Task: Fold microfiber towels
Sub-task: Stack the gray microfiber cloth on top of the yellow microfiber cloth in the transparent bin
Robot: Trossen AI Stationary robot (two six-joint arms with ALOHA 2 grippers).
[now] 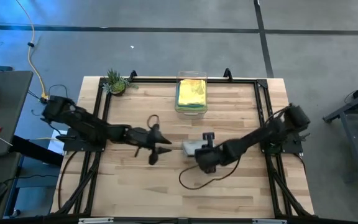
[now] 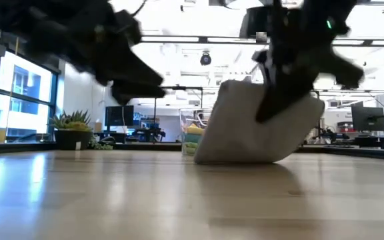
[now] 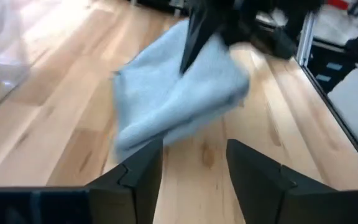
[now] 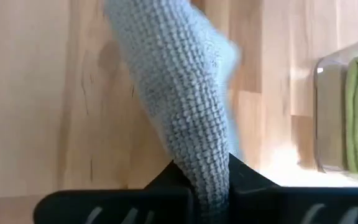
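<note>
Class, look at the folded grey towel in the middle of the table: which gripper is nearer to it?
Right. The right gripper is shut on the grey towel, lifting one side. The left gripper stands open just beside it, not touching.

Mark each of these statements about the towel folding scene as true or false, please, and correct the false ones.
1. The right gripper is shut on the grey towel. True.
2. The left gripper is also clamped on the grey towel. False: its fingers stand apart, short of the towel, with bare wood between them.
3. The clear plastic bin holds folded towels, a yellow one on top. True.
4. The grey towel lies flat and fully spread on the table. False: it is bunched and partly lifted, only its lower edge resting on the wood.
5. A small potted plant stands near a far corner of the table. True.
</note>
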